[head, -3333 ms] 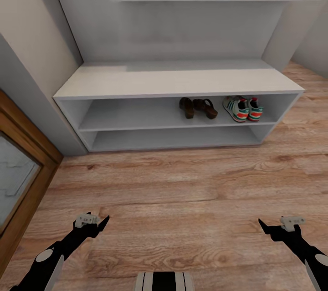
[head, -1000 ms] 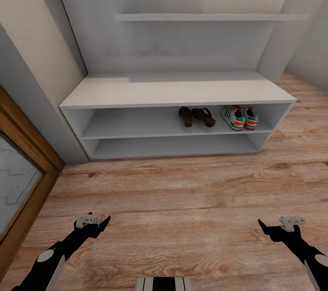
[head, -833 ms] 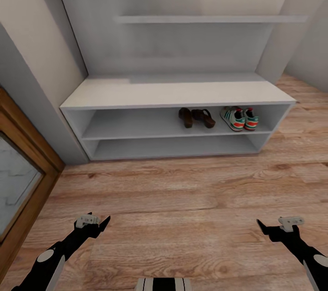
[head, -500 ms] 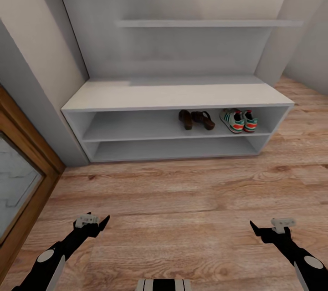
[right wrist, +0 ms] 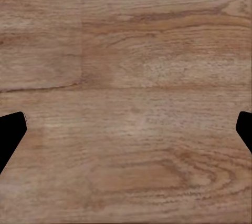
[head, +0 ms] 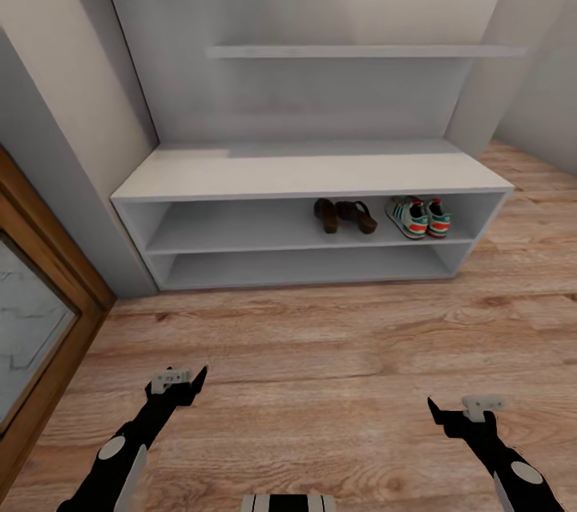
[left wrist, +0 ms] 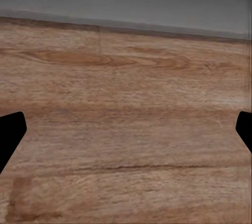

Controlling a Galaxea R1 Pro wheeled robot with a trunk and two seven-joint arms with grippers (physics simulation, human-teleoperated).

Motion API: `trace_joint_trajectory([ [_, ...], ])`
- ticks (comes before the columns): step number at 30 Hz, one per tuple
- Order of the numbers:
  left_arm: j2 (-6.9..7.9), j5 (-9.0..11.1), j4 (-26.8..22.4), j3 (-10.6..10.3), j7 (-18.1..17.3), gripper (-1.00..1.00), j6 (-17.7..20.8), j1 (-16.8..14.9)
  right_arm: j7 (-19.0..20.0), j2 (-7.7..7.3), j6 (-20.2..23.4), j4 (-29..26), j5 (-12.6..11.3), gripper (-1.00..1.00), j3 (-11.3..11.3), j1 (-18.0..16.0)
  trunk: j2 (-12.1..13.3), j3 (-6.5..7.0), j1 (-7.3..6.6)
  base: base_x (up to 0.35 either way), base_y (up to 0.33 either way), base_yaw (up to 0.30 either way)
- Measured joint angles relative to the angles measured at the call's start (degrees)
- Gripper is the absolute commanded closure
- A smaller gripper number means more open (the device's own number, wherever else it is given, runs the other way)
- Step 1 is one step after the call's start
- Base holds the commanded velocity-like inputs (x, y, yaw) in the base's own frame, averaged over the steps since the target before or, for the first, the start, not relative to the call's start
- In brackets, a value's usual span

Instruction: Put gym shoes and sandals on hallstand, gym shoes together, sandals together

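Resting on smooth grey hallstand [head: 304, 174] shelf: striped gym shoes [head: 417, 216], brown sandals [head: 344, 215]; both grippers' fingers [left wrist: 10, 132] apart.

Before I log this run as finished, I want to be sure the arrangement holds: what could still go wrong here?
1. The gym shoes sit near the front lip of the hallstand upper shelf; a bump could drop them to the corridor floor.
2. The sandals splay apart at an angle, so their pairing looks loose.
3. Both the left gripper and the right gripper hang open and low over the floor.

Corridor floor [head: 320, 352] matt wood-grain planks; hallstand [head: 304, 174] smooth matt grey-white
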Motion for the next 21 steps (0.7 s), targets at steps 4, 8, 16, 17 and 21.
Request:
trace_joint_trajectory([
  [4, -2.35, 0.0, -0.4, -0.3, 2.3, -1.00, -0.1, 0.0, -1.2, 0.97, -0.2, 0.2, 0.0, -1.00, 0.0, 0.4, 0.0, 0.25, 0.00, 0.000, 0.000, 0.000],
  [8, -3.91, 0.0, -0.6, -0.7, 4.8, -1.00, -0.1, 0.0, -1.8, 1.85, -0.4, 0.3, -0.1, -1.00, 0.0, 1.0, 0.0, 0.38, 0.00, 0.000, 0.000, 0.000],
  [16, -5.73, 0.2, 1.0, -1.3, 7.7, -1.00, 0.0, 0.0, -2.3, 3.31, -0.5, 0.3, -0.5, -1.00, 0.0, 2.4, 0.0, 0.47, 0.00, 0.000, 0.000, 0.000],
  [17, -5.74, 0.2, 1.0, -1.3, 7.7, -1.00, 0.0, 0.0, -2.3, 3.32, -0.5, 0.3, -0.5, -1.00, 0.0, 2.4, 0.0, 0.47, 0.00, 0.000, 0.000, 0.000],
  [21, -6.53, 0.3, 2.7, -1.4, 7.8, -1.00, 0.2, -0.3, -2.4, 3.56, -0.5, 0.3, -0.6, -1.00, -0.1, 2.6, 0.0, 0.49, 0.00, 0.000, 0.000, 0.000],
])
